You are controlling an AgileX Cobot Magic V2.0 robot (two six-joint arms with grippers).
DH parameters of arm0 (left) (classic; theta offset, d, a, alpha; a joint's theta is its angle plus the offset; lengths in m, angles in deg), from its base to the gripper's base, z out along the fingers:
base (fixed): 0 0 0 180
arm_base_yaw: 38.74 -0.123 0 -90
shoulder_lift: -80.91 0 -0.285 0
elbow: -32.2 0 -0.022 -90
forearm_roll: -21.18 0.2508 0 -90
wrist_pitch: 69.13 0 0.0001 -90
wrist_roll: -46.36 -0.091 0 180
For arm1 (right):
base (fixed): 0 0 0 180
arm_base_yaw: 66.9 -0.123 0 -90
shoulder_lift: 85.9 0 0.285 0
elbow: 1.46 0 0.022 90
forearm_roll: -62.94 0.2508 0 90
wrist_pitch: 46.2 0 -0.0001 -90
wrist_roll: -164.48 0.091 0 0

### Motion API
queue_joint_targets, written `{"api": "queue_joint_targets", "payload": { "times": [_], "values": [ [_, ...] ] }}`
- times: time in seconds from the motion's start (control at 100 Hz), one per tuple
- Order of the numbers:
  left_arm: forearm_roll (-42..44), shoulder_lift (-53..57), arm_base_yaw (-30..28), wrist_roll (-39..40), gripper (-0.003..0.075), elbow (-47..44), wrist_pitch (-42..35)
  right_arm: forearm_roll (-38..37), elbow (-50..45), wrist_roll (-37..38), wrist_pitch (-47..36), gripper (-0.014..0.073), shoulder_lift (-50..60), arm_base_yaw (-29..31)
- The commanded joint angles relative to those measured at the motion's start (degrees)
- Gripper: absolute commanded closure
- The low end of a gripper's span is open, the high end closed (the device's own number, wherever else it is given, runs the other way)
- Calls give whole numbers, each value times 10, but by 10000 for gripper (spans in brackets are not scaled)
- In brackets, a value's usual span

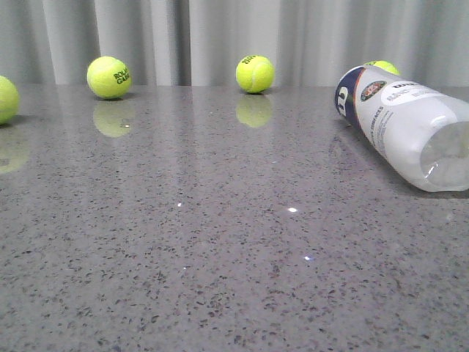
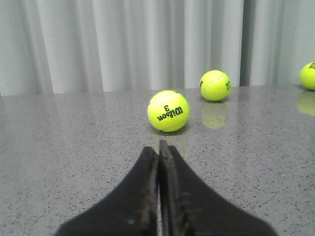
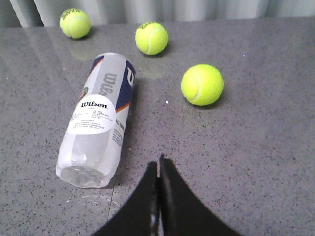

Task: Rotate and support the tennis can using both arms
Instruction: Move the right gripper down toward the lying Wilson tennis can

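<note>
The tennis can [image 1: 410,125] lies on its side at the right of the grey table, clear base toward the camera, navy end toward the back. The right wrist view shows the tennis can [image 3: 98,118] beside and just ahead of my right gripper [image 3: 158,162], which is shut with nothing in it and does not touch the can. My left gripper [image 2: 159,146] is shut and empty too, low over the table, pointing at a Wilson tennis ball [image 2: 168,111] a short way off. Neither arm shows in the front view.
Tennis balls lie at the back of the table [image 1: 220,242]: one at the far left [image 1: 4,99], one [image 1: 108,77], one [image 1: 255,73], and one behind the can [image 1: 382,67]. Three balls [image 3: 202,84] lie beyond the right gripper. A grey curtain hangs behind.
</note>
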Motion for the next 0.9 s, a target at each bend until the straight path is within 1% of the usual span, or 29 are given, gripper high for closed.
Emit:
{"api": "queue_joint_targets", "payload": {
  "times": [0.0, 0.08, 0.21, 0.26, 0.31, 0.38, 0.39, 0.4, 0.41, 0.42, 0.43, 0.45, 0.46, 0.47, 0.48, 0.49, 0.5, 0.53, 0.6, 0.71, 0.89],
  "values": [
    [-1, 22, -1, 6, 741, -28, -48, 6, 60, -1, 5, 664, -53, 3],
    [-1, 22, -1, 6, 741, -28, -48, 20, 87, -1, 15, 664, -92, 3],
    [-1, 22, -1, 6, 741, -28, -48, 31, 96, -1, 11, 656, -124, 3],
    [-1, 22, -1, 6, 741, -28, -48, 38, 96, -1, 15, 624, -133, 3],
    [-1, 22, -1, 6, 741, -28, -48, 47, 96, -2, 21, 558, -142, 3],
    [-1, 22, -1, 6, 741, -28, -48, 52, 96, -8, 29, 400, -148, 3],
    [-1, 22, -1, 6, 741, -28, -48, 52, 96, -10, 31, 361, -148, 3],
    [-1, 22, -1, 6, 741, -28, -48, 52, 96, -12, 32, 340, -149, 3],
    [-1, 22, -1, 6, 741, -28, -48, 52, 96, -14, 32, 295, -150, 3],
    [-1, 22, -1, 6, 741, -28, -48, 52, 96, -16, 33, 272, -150, 3],
    [-1, 22, -1, 6, 741, -28, -48, 52, 96, -18, 34, 226, -150, 3],
    [-1, 22, -1, 6, 741, -28, -48, 52, 96, -22, 37, 178, -150, 3],
    [-1, 22, -1, 6, 741, -28, -48, 52, 96, -24, 38, 130, -150, 3],
    [-1, 22, -1, 6, 741, -28, -48, 52, 96, -26, 38, 106, -150, 3],
    [-1, 22, -1, 6, 741, -28, -48, 52, 96, -28, 38, 59, -150, 3],
    [-1, 22, -1, 6, 741, -28, -48, 52, 96, -28, 38, 36, -150, 3],
    [-1, 22, -1, 6, 741, -28, -48, 52, 96, -28, 37, -8, -150, 3],
    [-1, 22, -1, 6, 741, -28, -48, 53, 96, -28, 37, -79, -150, 3],
    [-1, 22, -1, 6, 741, -28, -48, 54, 96, -29, 32, -38, -150, 3],
    [-1, 22, -1, 6, 741, -28, -48, 67, 96, -36, 16, -40, -153, 3],
    [-1, 22, -1, 6, 741, -28, -48, 123, 122, -118, 8, -40, -207, 2]
  ]
}}
